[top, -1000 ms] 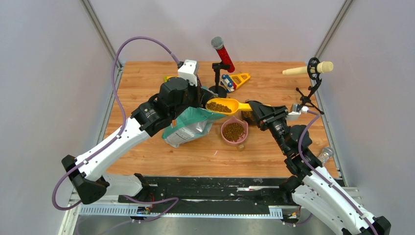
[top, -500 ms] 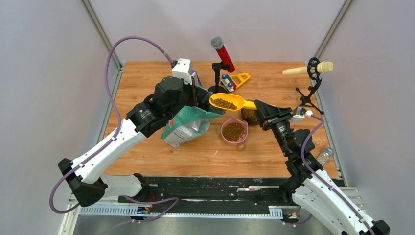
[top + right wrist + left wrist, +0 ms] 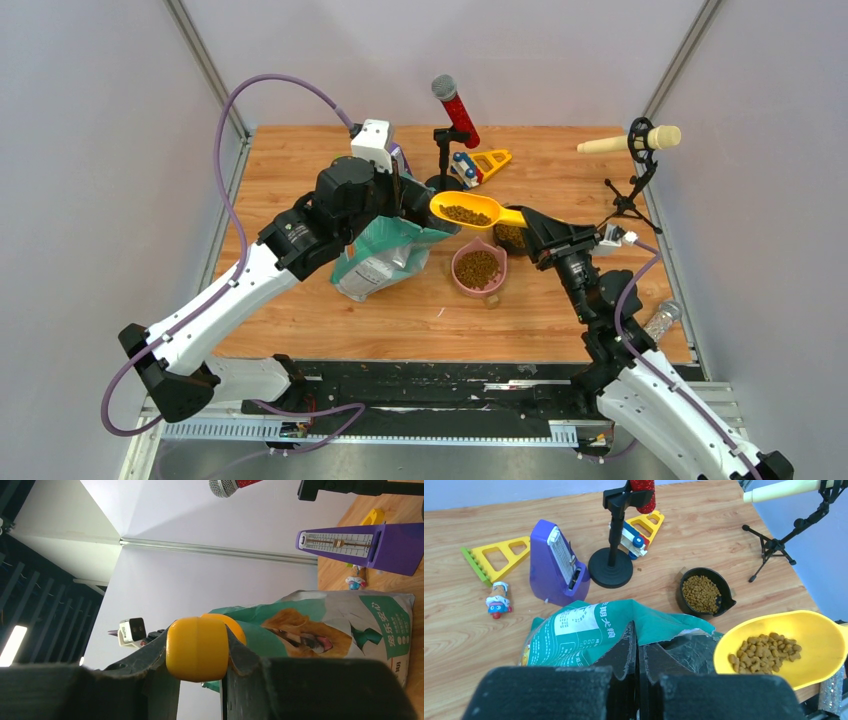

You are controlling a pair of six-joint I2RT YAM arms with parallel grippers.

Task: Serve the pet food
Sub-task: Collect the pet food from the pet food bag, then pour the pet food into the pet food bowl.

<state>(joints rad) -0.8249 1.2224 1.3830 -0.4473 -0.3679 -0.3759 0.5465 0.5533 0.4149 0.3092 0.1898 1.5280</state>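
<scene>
Brown pet food point(image 3: 462, 213) point(image 3: 765, 651) fills the yellow scoop point(image 3: 467, 210) point(image 3: 786, 647), which hangs level above the table between the bag and the bowls. My right gripper point(image 3: 528, 218) point(image 3: 197, 652) is shut on the scoop's handle point(image 3: 197, 647). The teal-green bag point(image 3: 385, 255) point(image 3: 584, 630) point(image 3: 340, 625) stands left of the scoop, and my left gripper point(image 3: 408, 203) point(image 3: 638, 647) is shut on its torn top edge. More kibble lies in a pink bowl point(image 3: 478, 268) below the scoop and in a black bowl point(image 3: 510, 236) point(image 3: 703, 592).
A red microphone on a black stand point(image 3: 448, 150) point(image 3: 613, 555) and a purple metronome point(image 3: 556, 565) stand behind the bag. Yellow triangle toys point(image 3: 485, 162) point(image 3: 499, 555), a small figure point(image 3: 498, 605), a beige microphone on a tripod point(image 3: 632, 150) and a bottle point(image 3: 660, 320) lie around.
The scoop has moved slightly right and up, away from the bag's mouth. The left arm has shifted a little back and left with the bag's edge in its grip.
</scene>
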